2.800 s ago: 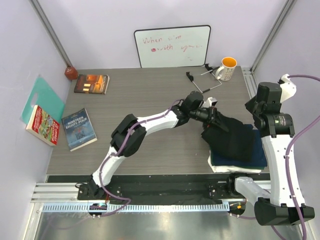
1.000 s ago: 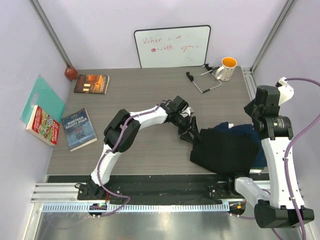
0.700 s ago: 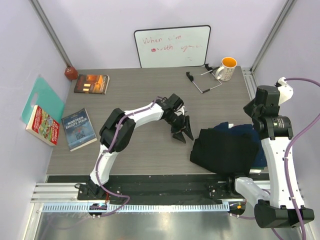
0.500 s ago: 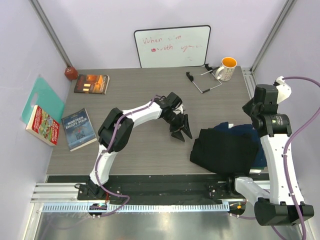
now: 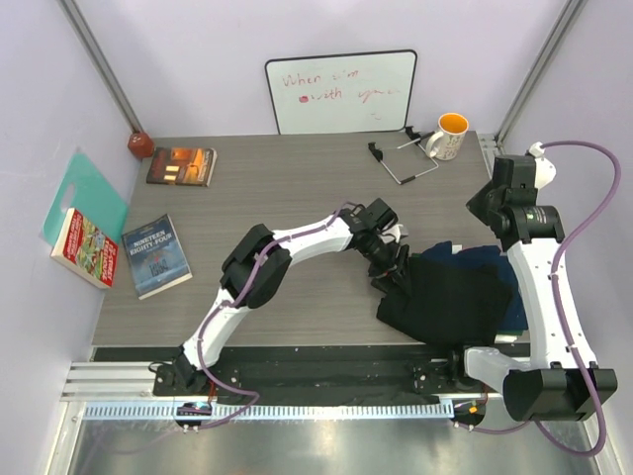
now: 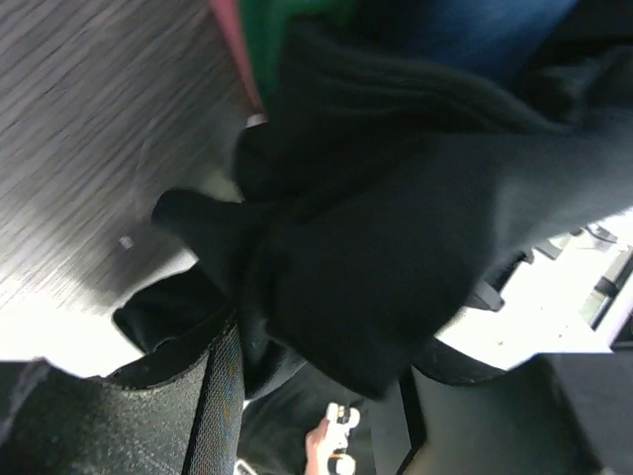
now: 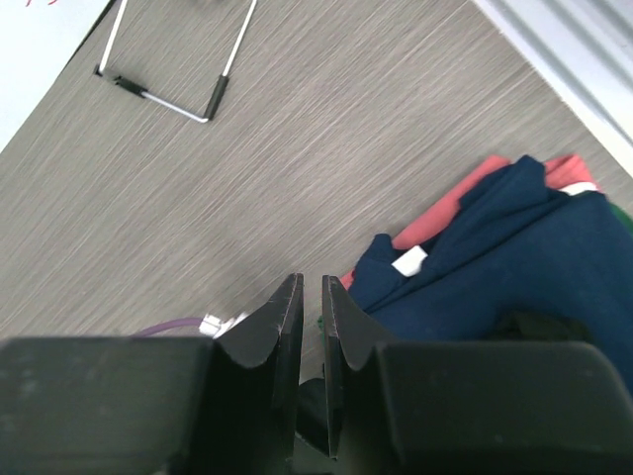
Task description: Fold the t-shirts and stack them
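Left pincer (image 5: 389,262) presses into the nine o'clock edge of the black t-shirt (image 5: 450,302), where the cloth bunches into a dark ridge. The left wrist view is so crowded with folds that one cannot tell whether the jaws grasp the cloth or only nudge it. Right pincer (image 7: 311,327) hangs over the bare counter (image 5: 297,188) at about twelve o'clock of the pile, its jaws nearly together with nothing between them.

The black shirt lies on top of the stack at four o'clock on the counter. It covers a navy t-shirt (image 7: 524,257), with slivers of pink cloth (image 7: 450,213) and a green t-shirt (image 6: 287,30) showing beneath.

The shirt looks light and limp, so it will probably sag and crumple wherever it is unsupported. It is also likely to cling to the layers below and disturb the pile if dragged. A hem or corner at the nine o'clock edge seems the best hold, pinched through every layer and lifted clear before it is moved.
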